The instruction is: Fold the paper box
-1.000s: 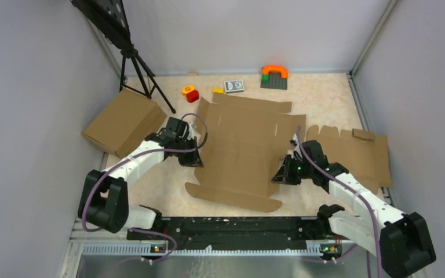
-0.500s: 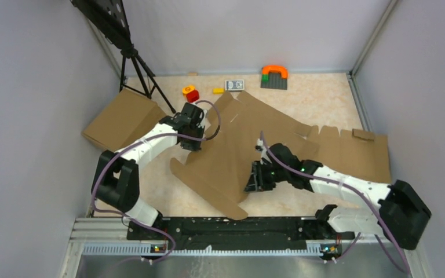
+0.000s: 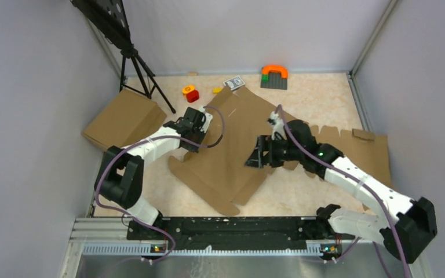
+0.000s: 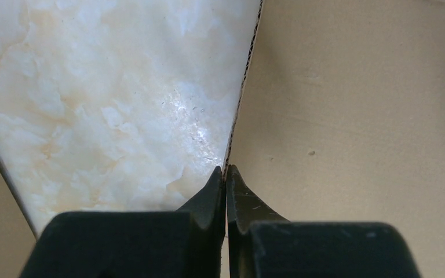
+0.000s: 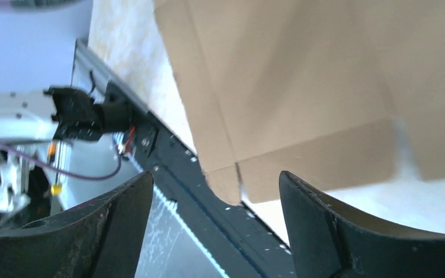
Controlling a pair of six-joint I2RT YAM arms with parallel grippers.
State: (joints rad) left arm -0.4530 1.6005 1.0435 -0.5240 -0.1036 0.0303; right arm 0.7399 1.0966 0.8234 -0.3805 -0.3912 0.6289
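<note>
The paper box (image 3: 232,147) is a wide flat brown die-cut sheet lying skewed on the marble table, one corner toward the back. My left gripper (image 3: 195,135) is shut on its left edge. In the left wrist view the closed fingertips (image 4: 226,171) pinch the corrugated edge, with the paper box (image 4: 353,116) to the right and bare table to the left. My right gripper (image 3: 254,158) hovers over the sheet's right half, open and holding nothing. In the right wrist view my right gripper (image 5: 215,180) spreads wide above the paper box (image 5: 295,87).
A closed brown box (image 3: 121,119) sits at the left by a black tripod (image 3: 136,63). A smaller notched cardboard blank (image 3: 362,153) lies at the right. Small toys (image 3: 190,92), a card deck (image 3: 234,83) and an orange arch (image 3: 273,74) line the back. The black rail (image 3: 232,227) runs along the front.
My right gripper has opened, let go of the sheet's right edge and moved back over the sheet. The sheet has turned on the table, and my left gripper still holds its edge.
</note>
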